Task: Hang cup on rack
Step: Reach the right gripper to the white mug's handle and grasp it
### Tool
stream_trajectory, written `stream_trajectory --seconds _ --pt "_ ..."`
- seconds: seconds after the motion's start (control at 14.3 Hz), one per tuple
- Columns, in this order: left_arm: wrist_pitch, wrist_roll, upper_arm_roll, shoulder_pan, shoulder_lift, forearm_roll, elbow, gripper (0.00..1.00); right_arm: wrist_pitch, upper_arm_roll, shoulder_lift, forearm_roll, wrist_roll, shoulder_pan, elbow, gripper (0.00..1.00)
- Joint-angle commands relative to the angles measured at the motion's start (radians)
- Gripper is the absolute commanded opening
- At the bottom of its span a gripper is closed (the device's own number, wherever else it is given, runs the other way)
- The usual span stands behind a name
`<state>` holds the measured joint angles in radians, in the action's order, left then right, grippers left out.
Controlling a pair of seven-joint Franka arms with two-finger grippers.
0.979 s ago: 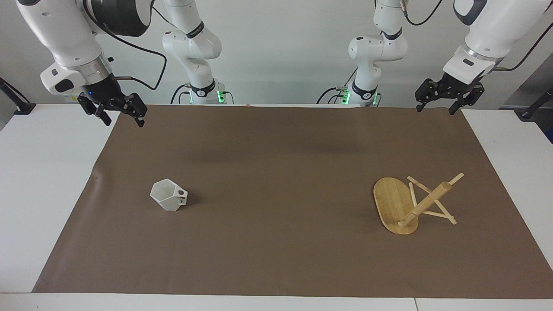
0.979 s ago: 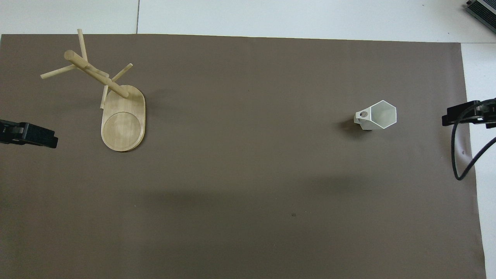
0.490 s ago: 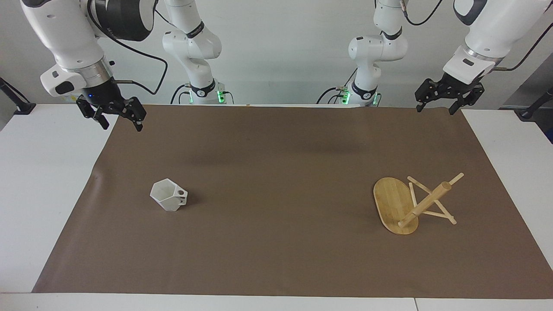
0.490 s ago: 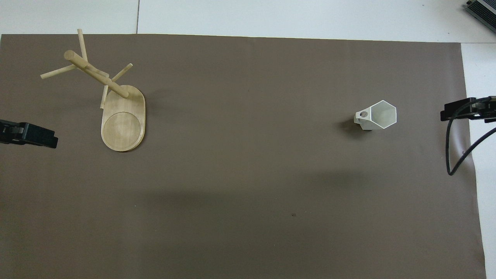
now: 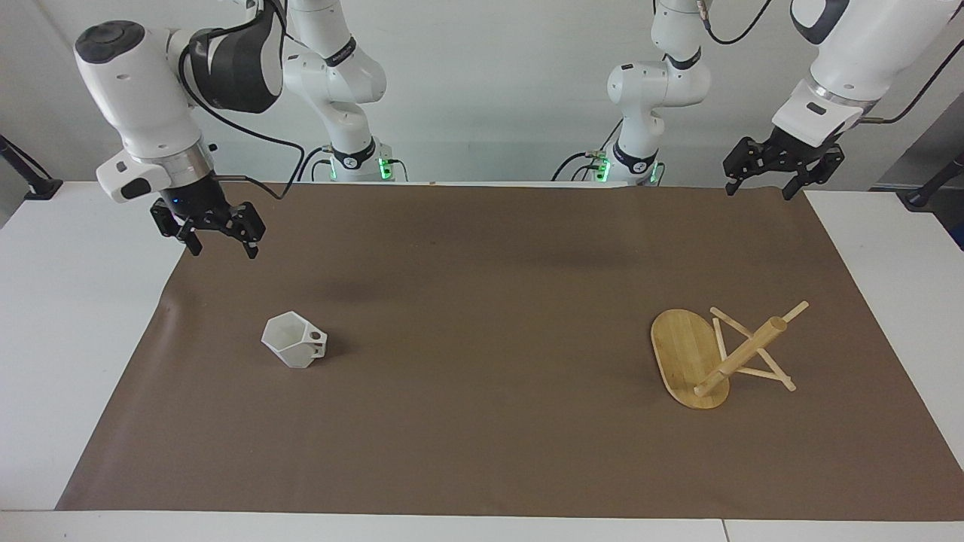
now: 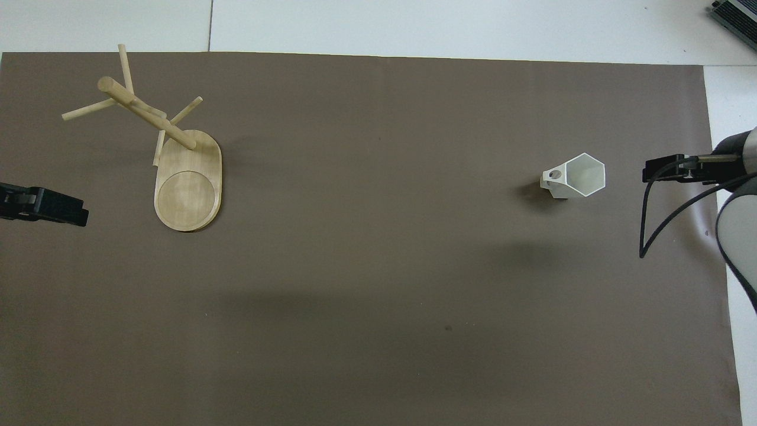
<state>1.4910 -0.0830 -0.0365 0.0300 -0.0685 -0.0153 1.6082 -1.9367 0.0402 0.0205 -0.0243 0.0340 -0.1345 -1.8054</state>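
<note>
The white faceted cup (image 5: 294, 341) stands upright on the brown mat toward the right arm's end, rim up, its handle (image 6: 553, 177) pointing toward the table's middle. The bamboo rack (image 5: 689, 354) stands upright on its oval base toward the left arm's end, pegs bare; it also shows in the overhead view (image 6: 188, 183). My right gripper (image 5: 224, 252) is open and empty, in the air over the mat's edge, apart from the cup; it also shows in the overhead view (image 6: 650, 174). My left gripper (image 5: 758, 193) is open and empty, and waits over the mat's end beside the rack.
The brown mat (image 5: 489, 301) covers most of the white table (image 5: 75, 316). A black cable (image 6: 656, 219) hangs from the right wrist, over the mat beside the cup.
My right gripper has come down and moved in over the mat toward the cup. The left arm, the cup and the rack have not moved.
</note>
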Motion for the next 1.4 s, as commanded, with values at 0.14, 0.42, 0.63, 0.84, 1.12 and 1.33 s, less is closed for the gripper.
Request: stream_trajectory --seconds 0.14,0.42,0.63,0.84,1.12,1.33 --pt "-0.018 -0.009 -0.005 -0.012 -0.007 -0.002 -0.005 1.0 -0.106 0.004 0.054 -0.019 0.009 -0.007 -0.064 1.0" --pt "-0.02 -0.009 -0.005 -0.012 -0.007 -0.002 -0.005 1.0 -0.22 0.004 0.102 -0.019 0.009 0.001 -0.091 1.0" --pt "-0.018 -0.007 -0.005 -0.012 -0.007 -0.002 -0.005 1.0 -0.274 0.004 0.147 -0.02 0.009 0.001 -0.092 1.0" --pt "-0.02 -0.009 -0.005 -0.012 -0.007 -0.002 -0.005 1.0 -0.315 0.004 0.162 -0.02 0.007 0.004 -0.112 1.0" --pt "-0.02 -0.009 -0.005 -0.012 -0.007 -0.002 -0.005 1.0 -0.393 0.006 0.193 -0.019 0.004 0.006 -0.143 1.0" --pt "-0.02 -0.009 -0.005 -0.012 -0.007 -0.002 -0.005 1.0 -0.436 0.006 0.21 -0.019 0.003 0.006 -0.156 1.0"
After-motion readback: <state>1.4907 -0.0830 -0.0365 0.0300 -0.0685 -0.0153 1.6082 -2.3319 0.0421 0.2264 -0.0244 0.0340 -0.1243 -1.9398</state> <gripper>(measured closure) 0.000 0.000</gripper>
